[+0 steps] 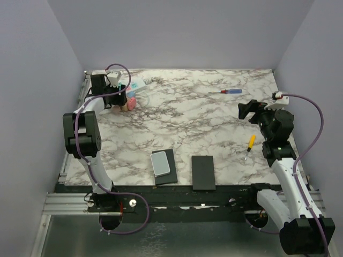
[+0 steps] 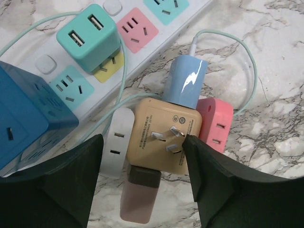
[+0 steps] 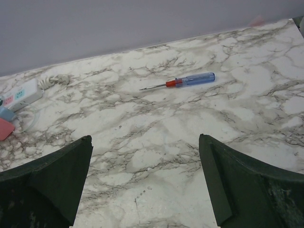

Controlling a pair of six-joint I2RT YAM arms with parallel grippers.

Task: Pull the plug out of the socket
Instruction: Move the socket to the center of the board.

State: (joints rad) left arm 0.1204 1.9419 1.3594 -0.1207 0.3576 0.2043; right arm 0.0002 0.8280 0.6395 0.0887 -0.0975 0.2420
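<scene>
Left gripper (image 2: 143, 137), astride a loose tan adapter (image 2: 161, 147), grip unclear, was pictured just short of the teal plug (image 2: 88, 35) in the diagonally laid socket (image 2: 134, 55); right gripper (image 3: 145, 142), jaws wide, was seen well apart.

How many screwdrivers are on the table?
2. Blue screwdriver: far right of the table. Yellow screwdriver: beside the right arm. More may be hidden.

Marble table (image 1: 177, 118) holds the socket (image 1: 140, 84), blue screwdriver (image 1: 230, 91), yellow screwdriver (image 1: 250, 143), black slab (image 1: 203, 172).
</scene>
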